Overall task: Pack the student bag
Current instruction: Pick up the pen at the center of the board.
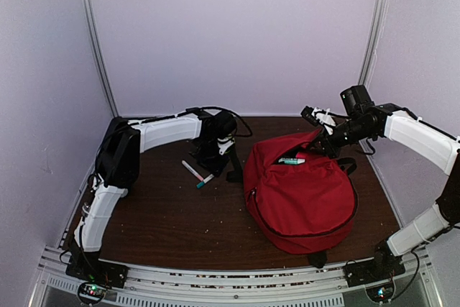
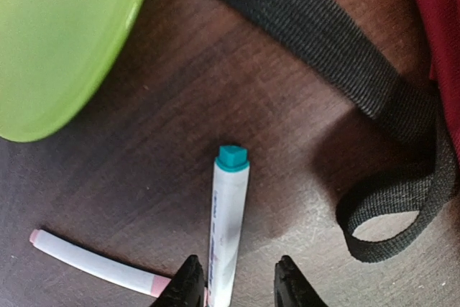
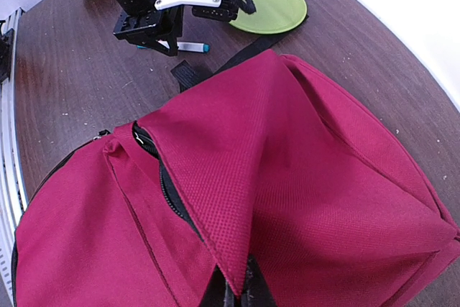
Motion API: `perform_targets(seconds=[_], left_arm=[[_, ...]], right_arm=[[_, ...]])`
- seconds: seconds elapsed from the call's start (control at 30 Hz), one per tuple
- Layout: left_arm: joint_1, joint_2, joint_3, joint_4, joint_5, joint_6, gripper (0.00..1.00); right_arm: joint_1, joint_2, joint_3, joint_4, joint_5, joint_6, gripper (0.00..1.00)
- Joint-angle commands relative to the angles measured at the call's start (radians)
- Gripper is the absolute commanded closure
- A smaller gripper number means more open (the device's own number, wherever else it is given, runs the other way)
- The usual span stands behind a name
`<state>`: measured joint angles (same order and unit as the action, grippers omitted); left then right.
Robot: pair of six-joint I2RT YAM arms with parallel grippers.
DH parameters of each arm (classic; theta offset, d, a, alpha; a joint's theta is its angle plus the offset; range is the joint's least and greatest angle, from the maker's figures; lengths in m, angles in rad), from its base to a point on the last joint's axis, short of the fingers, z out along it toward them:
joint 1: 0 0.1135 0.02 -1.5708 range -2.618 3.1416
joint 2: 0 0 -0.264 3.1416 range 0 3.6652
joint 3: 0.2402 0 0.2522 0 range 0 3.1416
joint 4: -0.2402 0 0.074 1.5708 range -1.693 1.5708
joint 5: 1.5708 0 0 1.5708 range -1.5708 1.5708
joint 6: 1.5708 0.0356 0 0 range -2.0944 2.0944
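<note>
Between the left fingers (image 2: 188, 283), a teal-capped marker (image 2: 227, 213) is cut off.

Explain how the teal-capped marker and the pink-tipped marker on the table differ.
The teal-capped marker has a thicker barrel than the pink-tipped marker. The teal-capped marker is teal at both ends; the pink-tipped marker is pink at both ends. The teal-capped marker's near end lies between the open fingers of the left tool; the pink-tipped marker lies outside them, at an angle. Both have white barrels and lie flat on the brown table.
</note>
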<state>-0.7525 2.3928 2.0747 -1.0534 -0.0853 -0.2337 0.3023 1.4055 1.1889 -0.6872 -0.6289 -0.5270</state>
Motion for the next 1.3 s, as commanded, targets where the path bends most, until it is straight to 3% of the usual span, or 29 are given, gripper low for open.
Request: perform_targets(seconds=[0.0,0.2,0.33,0.53,0.77,1.07,1.27], left_arm=[[0.011,0.025,0.022,-0.039,0.023,-0.003,0.66],[0.012,0.022,0.006,-0.039,0.052,-0.021,0.81],[0.012,-0.003,-0.033,-0.04,0.064,-0.038,0.82],[0.006,-0.024,-0.084,-0.042,0.087,-0.041,0.76],[-0.015,-0.06,-0.111,-0.042,0.057,-0.053,0.88],[-0.062,-0.328,-0.203,-0.044,0.012,-0.13,0.96],[-0.169,-0.493,-0.243,0.106,0.024,-0.077,1.0]], right_arm=[[0.003,-0.028,-0.016,-0.001,-0.043,-0.004,1.0],[0.003,-0.026,-0.013,-0.003,-0.044,-0.002,1.0],[0.003,-0.028,-0.014,-0.003,-0.044,-0.005,1.0],[0.003,-0.028,-0.015,-0.005,-0.047,-0.008,1.0],[0.003,-0.025,-0.012,-0.007,-0.048,-0.01,1.0],[0.003,-0.023,-0.014,-0.006,-0.049,-0.014,1.0],[0.003,-0.02,-0.011,-0.006,-0.049,-0.015,1.0]])
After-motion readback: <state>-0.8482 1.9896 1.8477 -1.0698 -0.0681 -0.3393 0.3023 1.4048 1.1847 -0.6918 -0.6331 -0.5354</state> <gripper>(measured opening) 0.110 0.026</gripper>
